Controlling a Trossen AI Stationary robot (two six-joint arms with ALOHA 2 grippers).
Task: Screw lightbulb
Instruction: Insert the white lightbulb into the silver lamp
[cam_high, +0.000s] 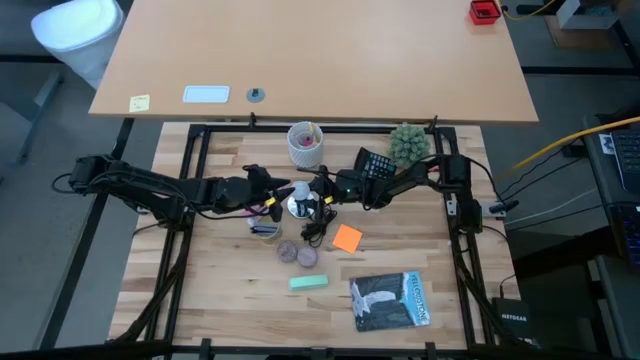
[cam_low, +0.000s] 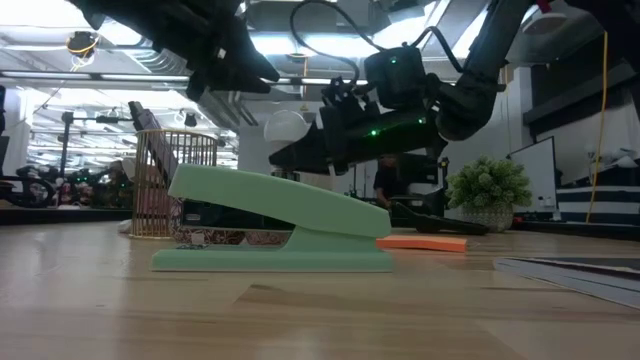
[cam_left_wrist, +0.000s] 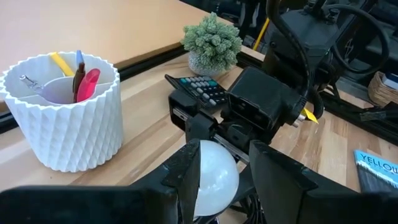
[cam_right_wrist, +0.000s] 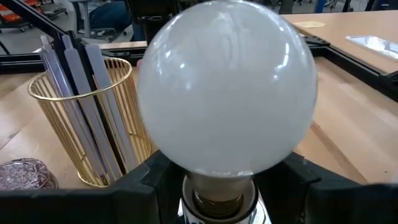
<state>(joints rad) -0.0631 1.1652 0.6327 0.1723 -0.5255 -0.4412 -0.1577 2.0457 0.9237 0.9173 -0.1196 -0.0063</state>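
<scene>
The white lightbulb (cam_right_wrist: 227, 87) stands upright at the table's middle, base down. It also shows in the high view (cam_high: 297, 205) and the left wrist view (cam_left_wrist: 214, 177). Its screw base (cam_right_wrist: 217, 198) goes down into the socket (cam_right_wrist: 186, 208), of which only the pale rim shows. My left gripper (cam_high: 276, 198) reaches in from the table's left and is part open near the bulb's globe. My right gripper (cam_high: 320, 192) reaches in from the right, and its fingers stand on either side of the bulb's neck, low down. My left gripper is close to the bulb's round globe (cam_left_wrist: 202, 180) with its two fingers apart, coming level from the table's left. The bulb stays upright, base down. My right gripper is shut on the socket below the bulb, level from the table's right. The picture's lower edge hides the place of contact.
A gold wire pen basket (cam_right_wrist: 93, 124) stands just beside the bulb. A white cup of pens (cam_high: 305, 143), a calculator (cam_high: 375, 163) and a small plant (cam_high: 407, 143) stand behind. An orange note pad (cam_high: 347, 238), a green stapler (cam_high: 309, 283) and a book (cam_high: 390, 300) lie nearer.
</scene>
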